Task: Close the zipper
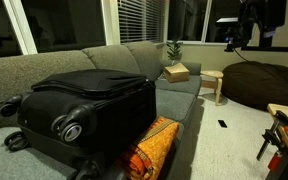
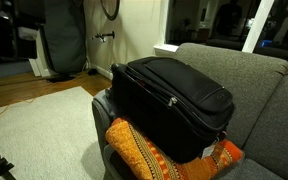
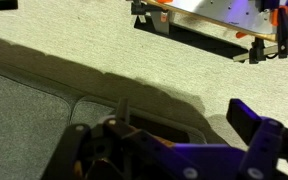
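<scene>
Dimly, zipper [image 2: 172, 100] barely traceable on black suitcase [image 2: 144, 95], end effector [image 3: 169, 128] jaws apart, cropped in wrist view.

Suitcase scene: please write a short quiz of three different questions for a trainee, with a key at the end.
1. True or false: the suitcase stands upright on the floor.
2. What lies right next to the suitcase? A: an orange patterned cushion. B: a blue towel. C: a laptop.
3. Fill in: in the wrist view the jaws stand ___ above the carpet and hold nothing.

Key: 1 false, it lies flat on the sofa; 2 A; 3 open.
</scene>
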Tool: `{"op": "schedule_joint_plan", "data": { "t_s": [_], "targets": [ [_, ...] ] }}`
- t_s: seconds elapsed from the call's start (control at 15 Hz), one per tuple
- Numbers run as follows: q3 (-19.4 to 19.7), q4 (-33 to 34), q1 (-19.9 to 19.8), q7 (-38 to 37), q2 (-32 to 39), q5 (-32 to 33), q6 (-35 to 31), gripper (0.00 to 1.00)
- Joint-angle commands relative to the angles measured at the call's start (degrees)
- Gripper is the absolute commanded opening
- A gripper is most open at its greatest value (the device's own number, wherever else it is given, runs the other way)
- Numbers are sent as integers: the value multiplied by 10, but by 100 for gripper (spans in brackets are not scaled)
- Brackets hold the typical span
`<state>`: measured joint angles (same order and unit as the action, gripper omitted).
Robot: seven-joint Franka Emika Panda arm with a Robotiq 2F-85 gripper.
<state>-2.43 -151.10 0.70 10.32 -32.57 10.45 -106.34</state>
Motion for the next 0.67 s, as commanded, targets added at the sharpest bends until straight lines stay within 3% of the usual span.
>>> {"op": "schedule_joint_plan", "data": {
  "t_s": [0.0,0.6],
  "targets": [
    [10,2,8,-5,9,7,-11,100],
    [16,-2,0,-11,52,12,-100,100]
  ]
}}
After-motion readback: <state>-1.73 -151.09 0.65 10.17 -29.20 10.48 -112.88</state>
